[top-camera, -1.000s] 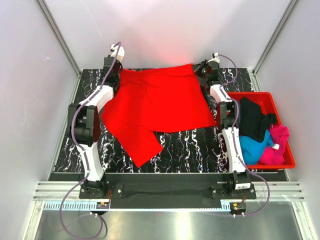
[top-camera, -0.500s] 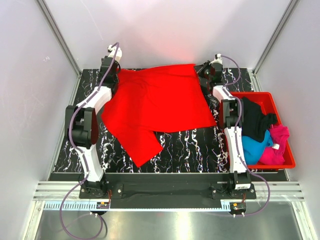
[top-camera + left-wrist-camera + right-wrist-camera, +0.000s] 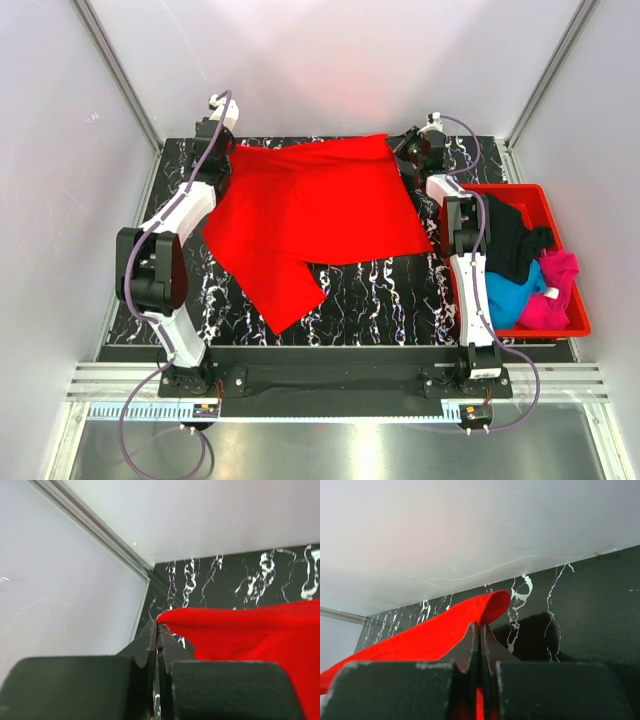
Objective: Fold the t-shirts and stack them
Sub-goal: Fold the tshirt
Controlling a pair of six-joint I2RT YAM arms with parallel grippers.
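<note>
The bright red t-shirt (image 3: 310, 215), soft and matte, is spread flat across the far half of the black, white-veined table (image 3: 390, 295), with one sleeve trailing nearward. Its two far corners are clamped in the left gripper (image 3: 159, 630) and the right gripper (image 3: 480, 630). A black t-shirt (image 3: 505, 240), a blue t-shirt (image 3: 503, 297) and a pink t-shirt (image 3: 556, 290) are crumpled in the rigid red bin (image 3: 500, 188) at the right.

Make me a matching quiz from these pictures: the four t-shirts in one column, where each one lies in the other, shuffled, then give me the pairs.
Column one:
1. red t-shirt
2. black t-shirt
3. blue t-shirt
4. pink t-shirt

Column two:
A. near right corner of the bin
B. spread on the table
C. far end of the bin
D. near left part of the bin

Pairs: 1-B, 2-C, 3-D, 4-A
</note>
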